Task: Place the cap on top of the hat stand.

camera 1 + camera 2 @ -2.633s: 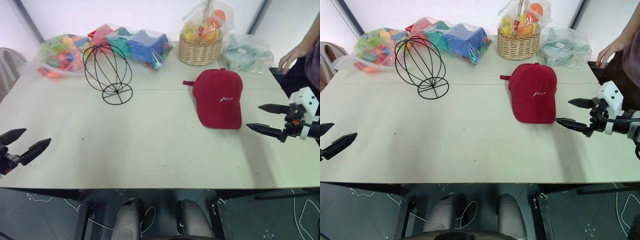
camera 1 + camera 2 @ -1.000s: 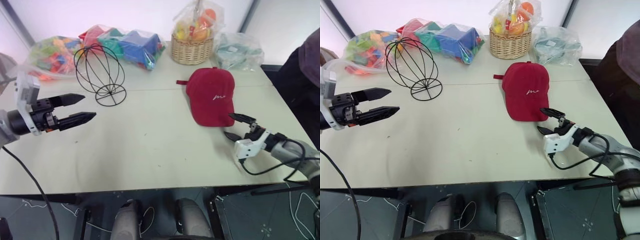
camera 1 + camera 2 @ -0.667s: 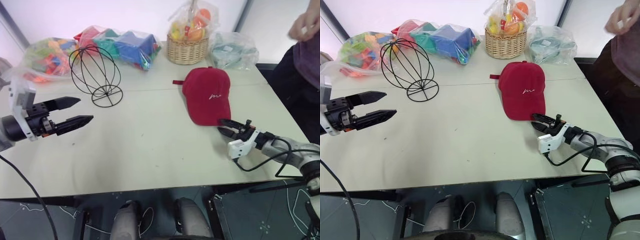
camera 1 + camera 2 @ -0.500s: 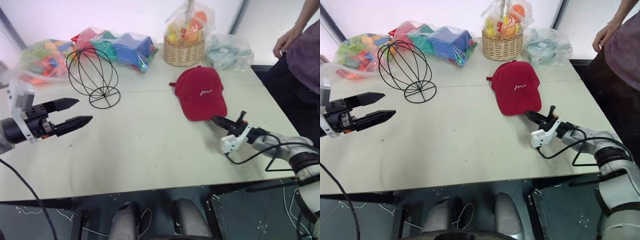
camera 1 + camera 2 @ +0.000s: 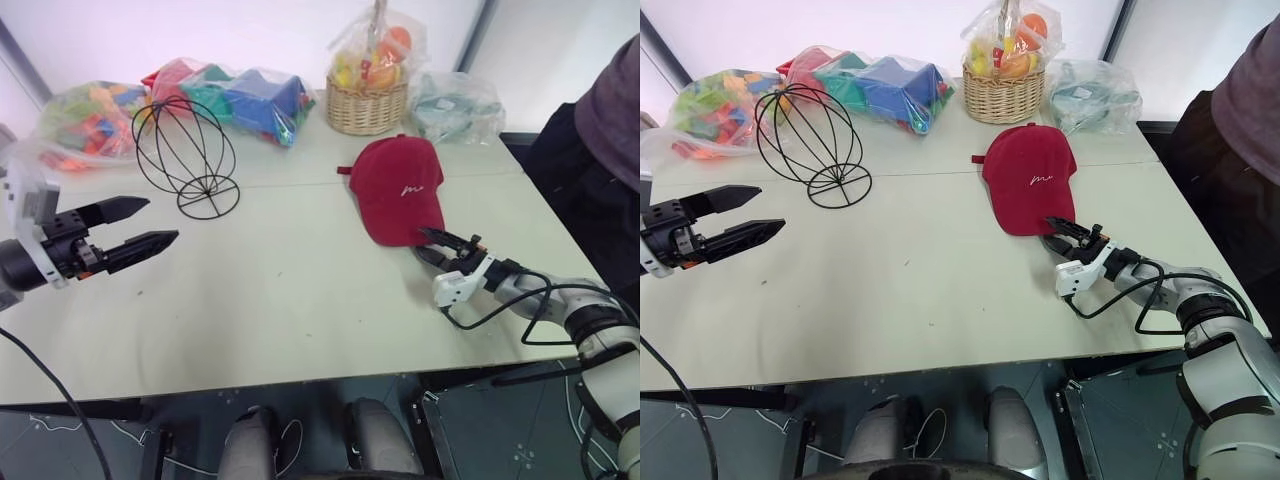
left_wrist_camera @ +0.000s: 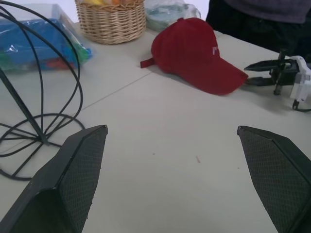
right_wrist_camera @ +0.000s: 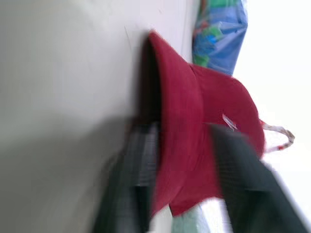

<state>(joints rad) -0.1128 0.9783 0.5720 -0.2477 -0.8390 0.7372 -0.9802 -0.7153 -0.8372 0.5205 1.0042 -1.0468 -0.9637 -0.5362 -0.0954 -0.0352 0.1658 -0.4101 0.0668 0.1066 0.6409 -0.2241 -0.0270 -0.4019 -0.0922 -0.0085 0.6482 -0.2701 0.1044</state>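
Cap point(image 5: 399, 188) brim edge behind right end effector point(image 5: 433, 249)

Cap point(image 7: 194, 121): brim edge blurred between the right gripper's point(image 5: 1058, 229) fingers; contact unclear. Hat stand point(image 6: 34, 92): upper globe cut off in the left wrist view. Person point(image 5: 600, 150): cropped at the frame edge.

Small white cursive embroidery on front of cap point(image 5: 402, 188) (too small to read); no other text.
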